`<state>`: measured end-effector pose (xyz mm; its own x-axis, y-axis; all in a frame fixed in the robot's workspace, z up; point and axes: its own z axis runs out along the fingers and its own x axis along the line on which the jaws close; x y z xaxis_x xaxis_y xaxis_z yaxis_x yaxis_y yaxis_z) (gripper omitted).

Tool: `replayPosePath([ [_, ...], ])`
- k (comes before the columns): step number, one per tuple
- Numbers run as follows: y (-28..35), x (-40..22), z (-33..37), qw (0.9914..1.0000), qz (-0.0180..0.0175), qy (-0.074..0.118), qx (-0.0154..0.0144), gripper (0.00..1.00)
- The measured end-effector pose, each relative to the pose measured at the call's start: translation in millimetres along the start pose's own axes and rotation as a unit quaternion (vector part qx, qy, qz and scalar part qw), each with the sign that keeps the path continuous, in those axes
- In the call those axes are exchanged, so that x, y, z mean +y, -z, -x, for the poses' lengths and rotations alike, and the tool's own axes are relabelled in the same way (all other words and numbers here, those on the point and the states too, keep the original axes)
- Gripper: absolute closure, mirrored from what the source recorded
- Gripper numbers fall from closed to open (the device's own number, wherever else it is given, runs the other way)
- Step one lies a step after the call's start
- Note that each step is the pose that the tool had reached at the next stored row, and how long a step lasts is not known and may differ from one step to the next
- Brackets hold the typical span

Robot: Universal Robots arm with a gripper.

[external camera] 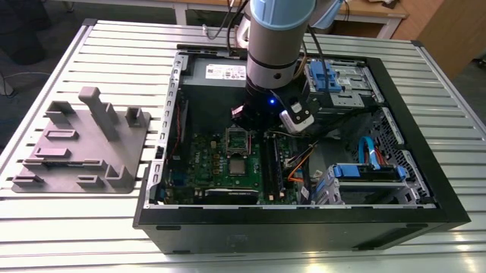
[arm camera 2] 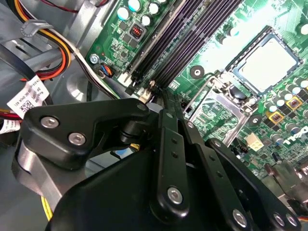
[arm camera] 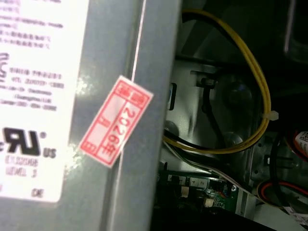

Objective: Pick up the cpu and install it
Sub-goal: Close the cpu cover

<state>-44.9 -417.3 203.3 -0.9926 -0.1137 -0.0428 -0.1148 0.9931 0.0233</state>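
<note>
The cpu (external camera: 238,166) is a small silvery-grey square lying flat in the socket on the green circuit board (external camera: 209,170), inside the open computer case. In the second wrist view the cpu (arm camera 2: 264,62) shines under glare within the socket's dark border. The hollow metal socket frame (external camera: 238,140) stands hinged open just beyond it, also seen as the socket frame (arm camera 2: 219,103) in the second wrist view. My gripper (external camera: 253,124) hangs over that open frame, a short way from the cpu. Its black linkage (arm camera 2: 163,144) hides the tips, and nothing shows held.
A large grey plastic tray (external camera: 83,148) with upright blocks sits on the slatted table at the exterior view's left. Case walls (external camera: 304,219), blue drive brackets (external camera: 365,170), memory slots (arm camera 2: 178,43) and loose cables (arm camera 2: 43,62) crowd around the board. The first wrist view faces the labelled power supply (arm camera: 72,96).
</note>
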Motion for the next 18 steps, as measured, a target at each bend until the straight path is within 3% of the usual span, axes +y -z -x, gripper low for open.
replayPosePath([
  [8, -0.8, 2.5, 0.0, 1.00000, 0.0017, 0.000, -0.0008, 0.89],
  [14, -1.1, 3.0, -4.4, 0.99999, 0.0014, 0.001, -0.0026, 0.89],
  [18, 1.5, 2.4, -4.4, 0.99999, 0.0023, 0.003, -0.0027, 0.89],
])
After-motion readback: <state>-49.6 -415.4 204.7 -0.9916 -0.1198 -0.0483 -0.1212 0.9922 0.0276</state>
